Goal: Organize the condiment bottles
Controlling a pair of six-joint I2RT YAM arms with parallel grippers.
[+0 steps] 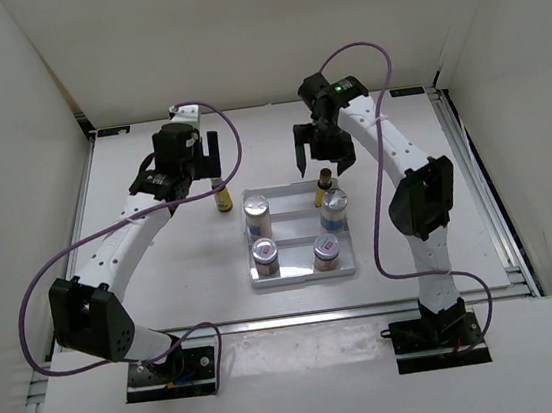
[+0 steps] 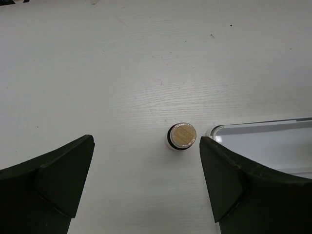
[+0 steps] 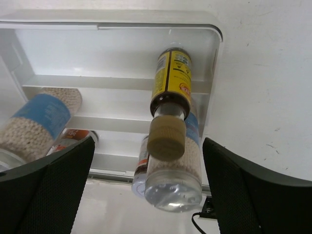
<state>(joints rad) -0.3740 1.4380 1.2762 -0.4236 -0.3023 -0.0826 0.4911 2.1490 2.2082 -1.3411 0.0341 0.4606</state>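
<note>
A white stepped tray [image 1: 291, 201] holds four silver-lidded jars: a cream one [image 1: 257, 215], a blue-labelled one [image 1: 333, 210] and two front ones [image 1: 265, 256], [image 1: 326, 252]. A slim yellow bottle [image 1: 323, 191] stands in the tray's back right corner. My right gripper [image 1: 326, 160] hangs open just above it; in the right wrist view its tan cap [image 3: 166, 139] sits between the spread fingers [image 3: 58, 180], untouched. A second yellow bottle [image 1: 221, 195] stands on the table left of the tray. My left gripper [image 1: 186, 172] hovers open over it, the cap [image 2: 182, 136] lying nearer the right finger [image 2: 234, 180].
The tray's corner [image 2: 253, 131] lies just right of the loose bottle. In the right wrist view the blue jar [image 3: 178, 180] stands right in front of the yellow bottle, and another jar [image 3: 39, 119] stands left. White enclosure walls ring the table.
</note>
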